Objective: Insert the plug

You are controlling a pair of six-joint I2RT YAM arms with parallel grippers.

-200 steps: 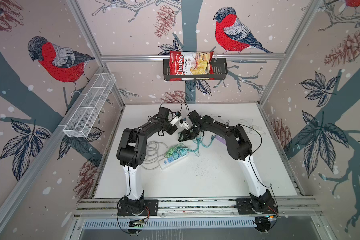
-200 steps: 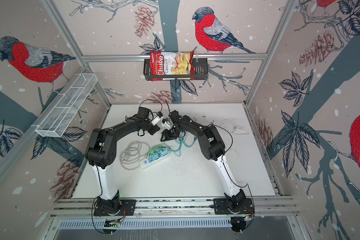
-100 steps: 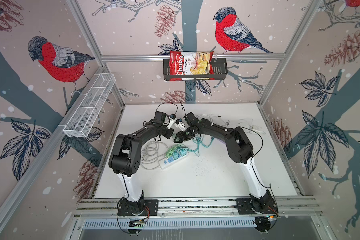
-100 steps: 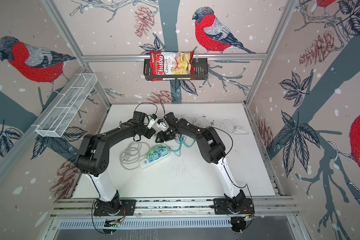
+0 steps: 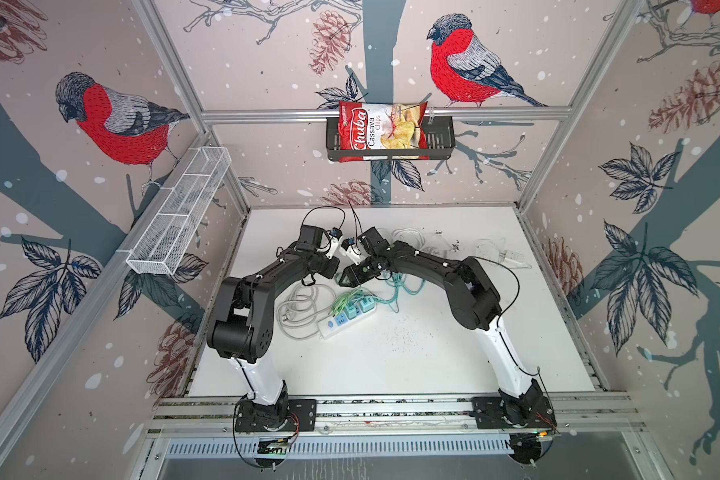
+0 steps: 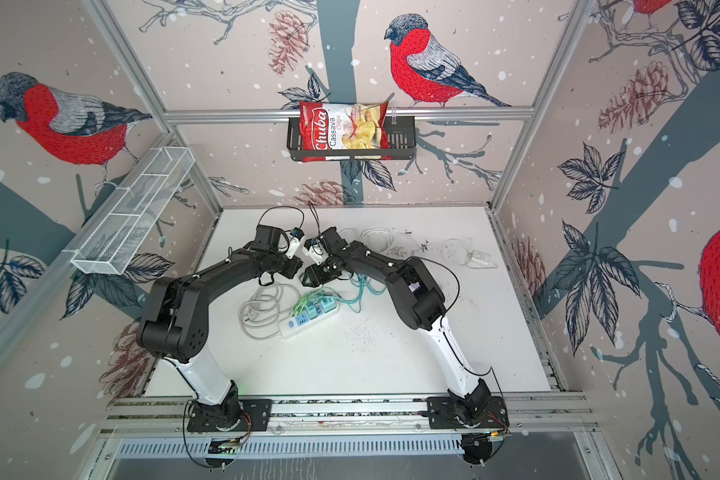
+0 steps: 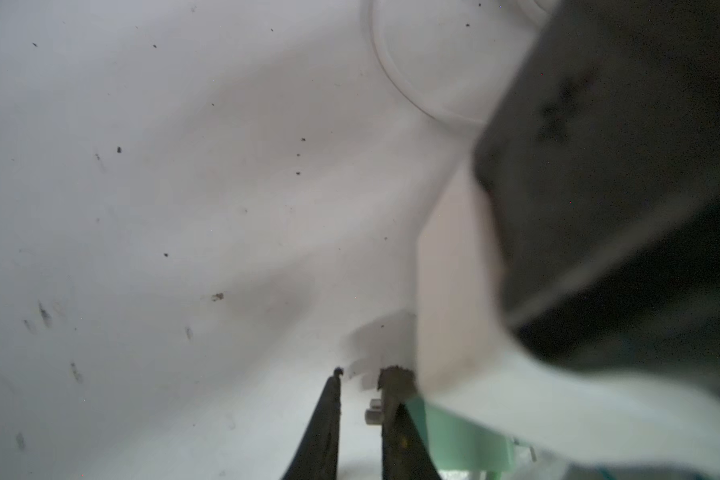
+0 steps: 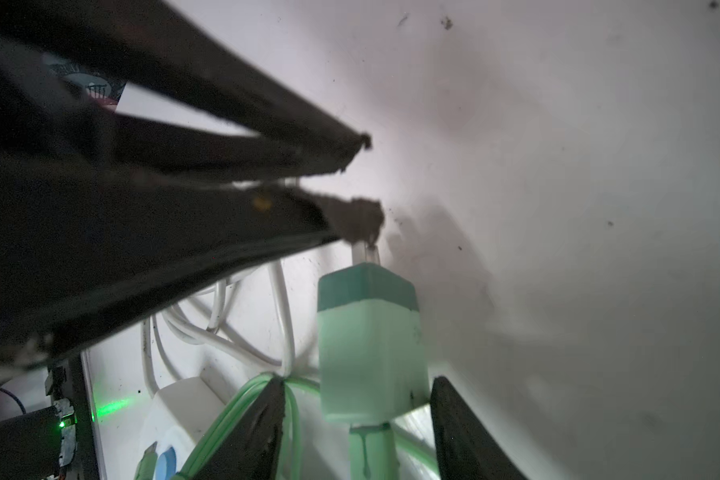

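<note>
**Left elbow dropped, right jaws eased: the plug was being re-gripped, not yet inserted.**

Above the white desk (image 5: 433,353), the black left arm (image 5: 242,307) had sunk its elbow toward the front-left within the last second. Both wrists had slid slightly leftward behind the long white power strip with blue sockets (image 5: 341,322). The right end effector (image 8: 358,380) had widened and straddled the mint-green cube plug with a teal cap (image 8: 371,345), with a gap showing beside one finger, so its hold looked loose at best. The left end effector (image 7: 364,372) was nearly closed, a narrow slit left, with the plug's metal prongs (image 7: 373,410) against one finger only.
</note>
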